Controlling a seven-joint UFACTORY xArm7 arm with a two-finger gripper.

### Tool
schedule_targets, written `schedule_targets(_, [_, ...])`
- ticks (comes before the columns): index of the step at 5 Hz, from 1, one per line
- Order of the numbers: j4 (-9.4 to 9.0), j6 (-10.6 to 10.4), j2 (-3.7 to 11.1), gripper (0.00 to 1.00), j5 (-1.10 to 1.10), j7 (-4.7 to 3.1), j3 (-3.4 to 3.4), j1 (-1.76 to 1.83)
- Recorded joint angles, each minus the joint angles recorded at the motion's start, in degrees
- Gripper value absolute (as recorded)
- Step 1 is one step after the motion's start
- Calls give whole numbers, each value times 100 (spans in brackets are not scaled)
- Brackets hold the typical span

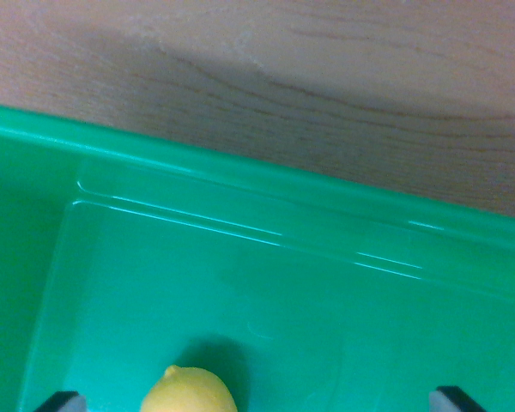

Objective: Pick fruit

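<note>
A yellow lemon (190,391) shows at the bottom edge of the wrist view, only its top and nipple end visible. It lies inside a green plastic bin (266,184), casting a shadow on the bin floor. My gripper (257,402) is open; just its two dark fingertips (62,401) peek in at the bottom corners. The lemon sits between them, nearer the fingertip at the wrist view's left, and touches neither.
The bin's rim runs diagonally across the view from upper left to right. Beyond it lies a light wooden tabletop (326,77). The bin's left wall rises at the wrist view's left.
</note>
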Motion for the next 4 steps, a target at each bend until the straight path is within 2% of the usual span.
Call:
schedule_targets(1, [-204, -272, 94, 0, 18, -119, 16, 27])
schedule_targets(2, [-204, -272, 94, 0, 18, -119, 16, 27])
schedule_targets(3, [-403, -537, 186, 0, 35, -235, 31, 53])
schedule_targets(4, [-403, -537, 186, 0, 35, -235, 31, 53])
